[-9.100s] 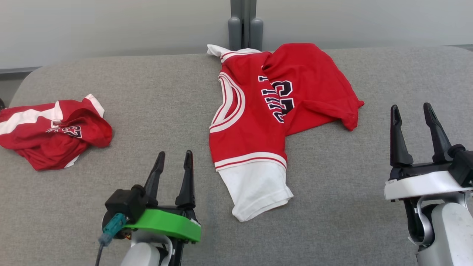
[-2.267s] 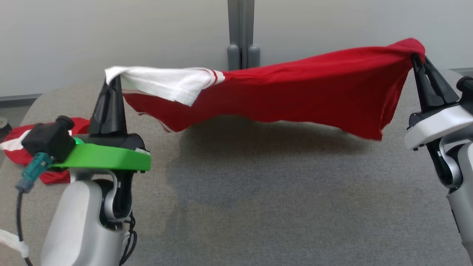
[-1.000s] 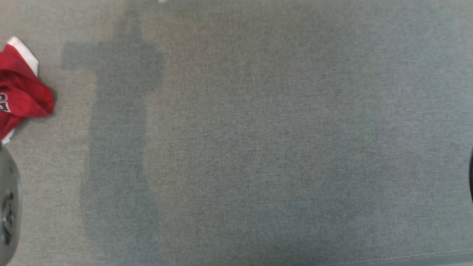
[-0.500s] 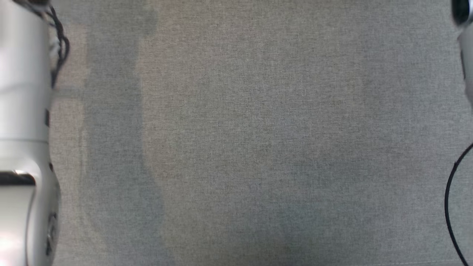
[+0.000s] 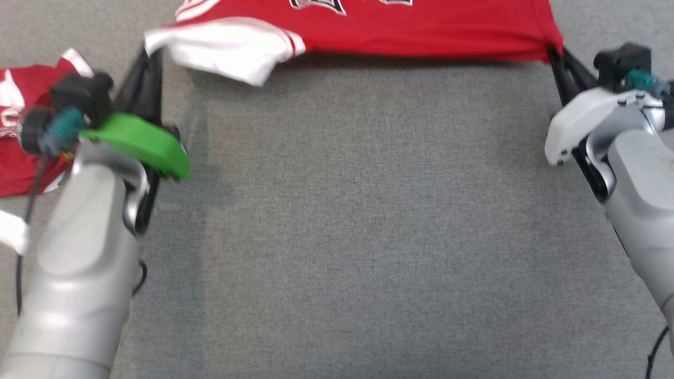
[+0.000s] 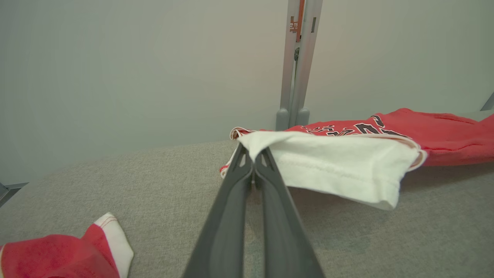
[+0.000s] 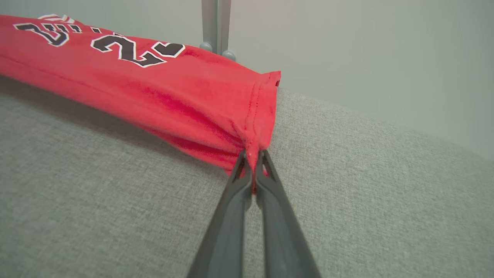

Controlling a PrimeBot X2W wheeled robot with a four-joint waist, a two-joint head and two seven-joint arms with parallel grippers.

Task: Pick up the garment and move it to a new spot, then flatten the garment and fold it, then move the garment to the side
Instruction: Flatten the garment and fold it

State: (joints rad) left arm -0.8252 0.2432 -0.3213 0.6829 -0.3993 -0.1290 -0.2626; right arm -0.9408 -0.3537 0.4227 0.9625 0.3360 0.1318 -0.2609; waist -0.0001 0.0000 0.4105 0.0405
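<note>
Garment (image 5: 421, 26) between left hand (image 5: 151, 52), right hand (image 5: 553, 52)

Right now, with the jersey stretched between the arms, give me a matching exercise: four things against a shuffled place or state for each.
Things:
1. left gripper
2. right gripper
3. crumpled garment
4. post

Places or states:
A. stands against the wall
B. shut on the jersey's red corner
C. lies loose on the left side of the grey surface
D. shut on the jersey's white sleeve

Pairs: 1-D, 2-B, 3-C, 4-A
</note>
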